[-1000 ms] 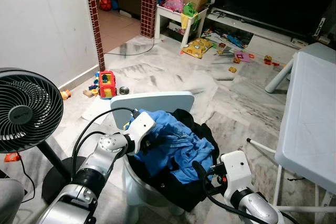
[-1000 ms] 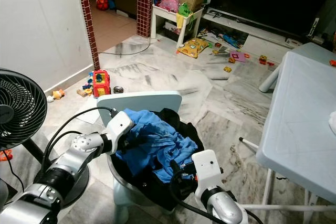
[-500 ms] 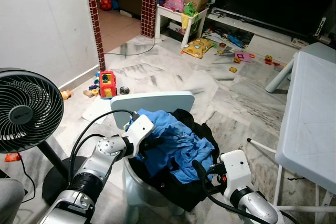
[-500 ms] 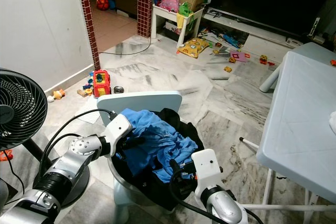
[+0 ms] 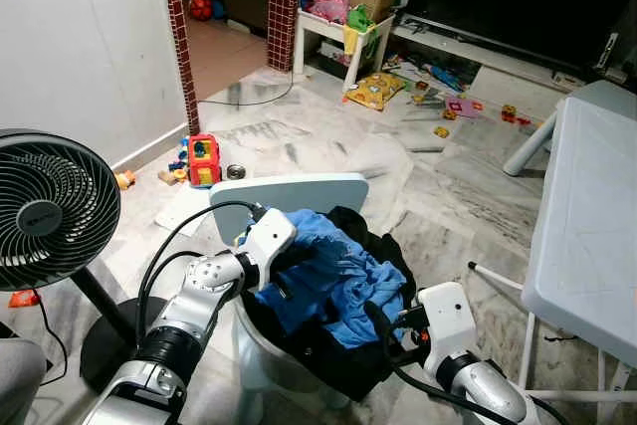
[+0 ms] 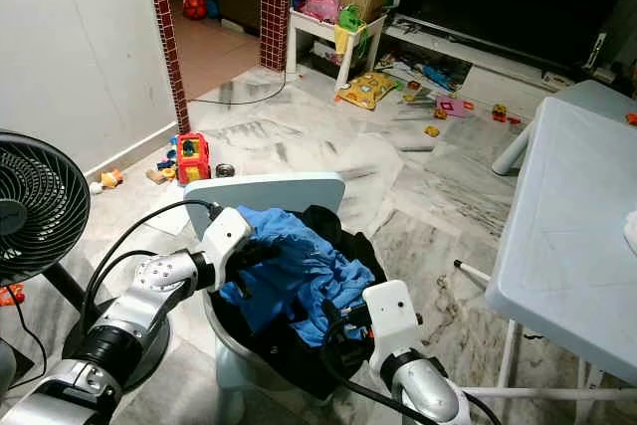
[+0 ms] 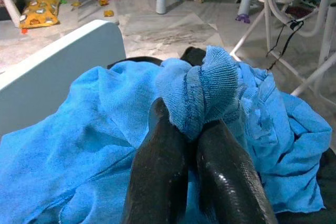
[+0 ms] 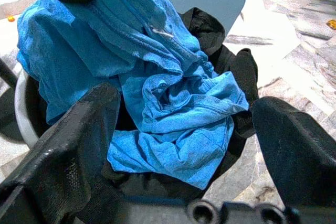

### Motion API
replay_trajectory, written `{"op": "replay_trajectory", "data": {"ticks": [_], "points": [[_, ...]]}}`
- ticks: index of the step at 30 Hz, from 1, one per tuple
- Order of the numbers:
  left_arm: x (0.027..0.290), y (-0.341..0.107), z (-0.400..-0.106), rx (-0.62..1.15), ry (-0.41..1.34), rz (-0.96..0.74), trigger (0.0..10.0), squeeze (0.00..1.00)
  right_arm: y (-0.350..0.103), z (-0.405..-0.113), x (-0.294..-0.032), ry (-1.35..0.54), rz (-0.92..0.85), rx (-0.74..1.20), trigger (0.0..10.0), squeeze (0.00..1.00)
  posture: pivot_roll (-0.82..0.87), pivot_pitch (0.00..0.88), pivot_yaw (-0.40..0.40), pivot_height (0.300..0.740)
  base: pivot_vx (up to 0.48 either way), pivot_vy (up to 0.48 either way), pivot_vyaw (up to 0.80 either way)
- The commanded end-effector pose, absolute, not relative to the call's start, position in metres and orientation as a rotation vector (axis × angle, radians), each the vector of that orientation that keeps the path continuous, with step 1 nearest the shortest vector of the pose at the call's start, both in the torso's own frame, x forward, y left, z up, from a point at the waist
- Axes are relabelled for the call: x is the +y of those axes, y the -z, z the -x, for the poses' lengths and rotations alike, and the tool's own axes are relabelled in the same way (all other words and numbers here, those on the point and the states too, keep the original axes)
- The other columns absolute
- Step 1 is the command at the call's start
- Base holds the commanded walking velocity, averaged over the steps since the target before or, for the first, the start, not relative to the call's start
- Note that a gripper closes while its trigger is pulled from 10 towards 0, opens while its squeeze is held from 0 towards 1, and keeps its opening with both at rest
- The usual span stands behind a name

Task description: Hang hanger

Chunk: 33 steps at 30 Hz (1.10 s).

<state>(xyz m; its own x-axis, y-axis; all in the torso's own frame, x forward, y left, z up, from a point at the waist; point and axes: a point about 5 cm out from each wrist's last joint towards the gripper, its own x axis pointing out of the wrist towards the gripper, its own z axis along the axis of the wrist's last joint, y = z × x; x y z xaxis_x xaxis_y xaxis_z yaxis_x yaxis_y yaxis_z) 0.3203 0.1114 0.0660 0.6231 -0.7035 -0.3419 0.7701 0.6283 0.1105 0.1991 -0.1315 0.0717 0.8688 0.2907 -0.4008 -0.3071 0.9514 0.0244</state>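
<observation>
Black fingers of the left claw (image 7: 197, 145) are seen pressed together on a bunched fold of the crumpled bright blue cloth garment (image 5: 333, 281), with the fold pinched between the tips in the left wrist view. The garment is lifted slightly at that fold, while the rest of it lies heaped on a dark black garment (image 5: 373, 236) inside the round pale grey laundry basket (image 5: 261, 350). The right claw (image 8: 184, 145) is held near the basket's right side with its two fingers spread wide apart, nothing between them, and the blue heap is faced from just beside it.

As for progress, the task is judged to be at an early stage. No hanger can be made out among the clothes or elsewhere, and no rail or hook for hanging is visible, so where the hanger lies cannot be told. It may be buried in the heap, but that is only a guess. What seems to be in hand is the picking up of the blue garment; finding a hanger and hanging it are left to be done.

Just behind the basket a pale blue plastic chair back (image 5: 289, 191) is seen. At the far left stands a black pedestal fan (image 5: 50, 211), and to the right the light grey folding worktop (image 5: 587, 236). Scattered toys (image 5: 202, 160) lie farther off on the marble floor (image 5: 328, 146).
</observation>
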Motion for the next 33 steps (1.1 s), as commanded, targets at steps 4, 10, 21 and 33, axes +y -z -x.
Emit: {"op": "replay_trajectory", "data": {"ticks": [4, 10, 21, 33], "points": [[0.096, -0.087, -0.326, 0.12, 0.841, -0.221, 0.0, 0.0, -0.069, -0.2, -0.137, -0.287, 0.033, 0.412, 10.0, 0.0, 0.07, 0.0, -0.121, 0.74, 0.0, 0.0, 0.0], [0.055, -0.122, -0.33, -0.038, 0.93, -0.111, 0.0, 0.0, -0.071, -0.212, -0.14, -0.271, 0.025, 0.389, 10.0, 0.0, 0.07, 0.0, -0.138, 0.74, 0.0, 0.0, 0.0], [0.037, -0.137, -0.317, -0.113, 1.049, -0.076, 0.0, 0.0, -0.077, -0.232, -0.155, -0.155, -0.063, 0.327, 10.0, 0.0, 0.09, 0.0, -0.144, 0.74, 0.0, 0.0, 0.0], [0.101, -0.095, -0.312, 0.036, 0.645, -0.043, 1.0, 0.0, -0.1, -0.244, -0.207, 0.157, -0.205, 0.11, 10.0, 0.0, 0.16, 0.0, -0.16, 0.74, 0.0, 0.0, 0.0]]}}
